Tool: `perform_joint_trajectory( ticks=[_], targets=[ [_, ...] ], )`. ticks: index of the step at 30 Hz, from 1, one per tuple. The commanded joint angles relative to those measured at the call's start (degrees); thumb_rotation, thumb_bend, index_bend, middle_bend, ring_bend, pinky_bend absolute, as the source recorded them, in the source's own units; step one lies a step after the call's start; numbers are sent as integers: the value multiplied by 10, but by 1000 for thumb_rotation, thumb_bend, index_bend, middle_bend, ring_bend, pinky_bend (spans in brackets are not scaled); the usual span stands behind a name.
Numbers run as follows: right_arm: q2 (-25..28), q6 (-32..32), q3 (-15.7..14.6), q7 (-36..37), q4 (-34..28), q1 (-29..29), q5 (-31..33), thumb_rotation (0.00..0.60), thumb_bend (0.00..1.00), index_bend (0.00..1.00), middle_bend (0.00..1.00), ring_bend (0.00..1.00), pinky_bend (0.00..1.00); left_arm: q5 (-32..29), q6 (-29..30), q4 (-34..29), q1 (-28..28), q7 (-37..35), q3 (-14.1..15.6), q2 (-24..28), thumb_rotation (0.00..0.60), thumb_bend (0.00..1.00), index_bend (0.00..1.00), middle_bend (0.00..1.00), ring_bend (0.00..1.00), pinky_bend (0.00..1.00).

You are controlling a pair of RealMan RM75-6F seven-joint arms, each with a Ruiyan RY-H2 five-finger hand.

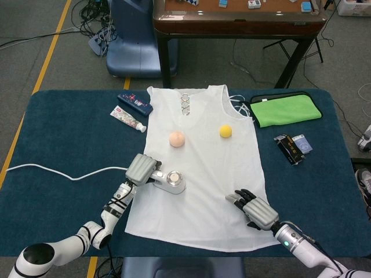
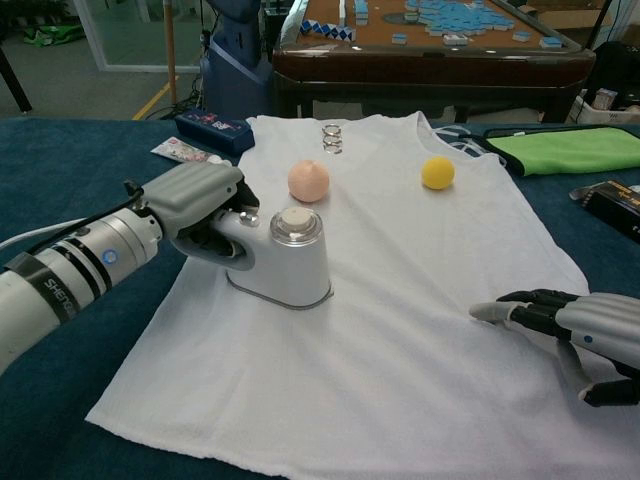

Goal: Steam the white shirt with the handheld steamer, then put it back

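The white shirt (image 1: 203,168) (image 2: 400,300) lies flat across the blue table. My left hand (image 1: 141,168) (image 2: 195,205) grips the handle of the white handheld steamer (image 1: 173,180) (image 2: 285,262), whose flat base rests on the shirt's left half. Its white cord (image 1: 64,172) trails left over the table. My right hand (image 1: 255,207) (image 2: 575,335) rests on the shirt's lower right part with its fingers spread and nothing held.
A peach ball (image 1: 177,138) (image 2: 308,181) and a yellow ball (image 1: 225,131) (image 2: 437,172) sit on the shirt. A toothpaste tube (image 1: 128,119) and blue box (image 1: 135,103) lie at the left, a green cloth (image 1: 285,110) and dark box (image 1: 288,149) at the right.
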Motion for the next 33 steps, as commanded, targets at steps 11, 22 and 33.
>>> perform_joint_trajectory(
  ticks=[11, 22, 33],
  targets=[
    [6, 8, -1, 2, -2, -5, -1, 600, 1000, 0, 118, 7, 0, 31, 20, -67, 10, 16, 25, 10, 600, 205, 833, 805, 696, 669],
    [9, 11, -3, 2, -3, -9, -2, 600, 1000, 0, 118, 7, 0, 57, 18, -105, 7, 50, 44, 3, 600, 205, 832, 804, 695, 668],
    [9, 10, -2, 4, -1, -10, -2, 600, 1000, 0, 118, 7, 0, 62, 28, -59, -1, 33, 31, -3, 600, 205, 832, 803, 694, 665]
  ],
)
